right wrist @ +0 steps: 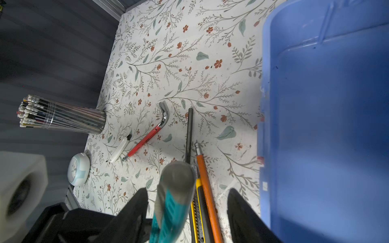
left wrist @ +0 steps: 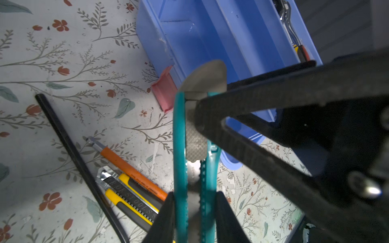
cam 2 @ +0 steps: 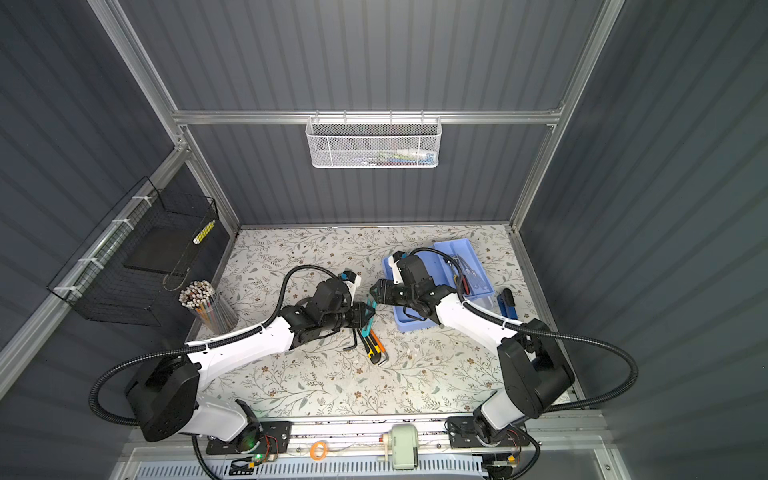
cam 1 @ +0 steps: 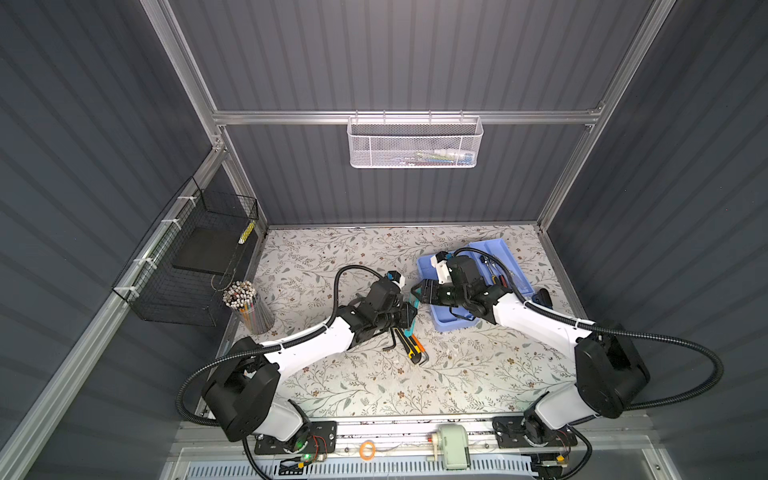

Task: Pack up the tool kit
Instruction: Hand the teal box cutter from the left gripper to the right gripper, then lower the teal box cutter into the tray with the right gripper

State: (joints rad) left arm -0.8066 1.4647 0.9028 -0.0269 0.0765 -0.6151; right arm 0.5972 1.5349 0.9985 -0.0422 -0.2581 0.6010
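Floral paper covered the tabletop point(cam 1: 457, 374) inside a grey-walled booth. The blue box point(cam 1: 442, 322) stood open toward the back right, and its tray point(cam 1: 505, 248) held a few tools. Just beside the box's near corner, the left gripper point(left wrist: 194, 198) was clamped on a teal knife point(left wrist: 180, 136) raised off the table. The right gripper point(right wrist: 187, 195) straddled the knife's metal end, jaws apart with gaps on both sides. If the left let go before the right bit, the knife would likely drop onto the black hex key point(left wrist: 73, 157) and yellow knife point(left wrist: 130, 197) below. A pinch on that smooth rounded tip might also let it swivel. No lid showed anywhere, the right arm covered much of the box, and the teal knife's lower end showed below the left gripper.
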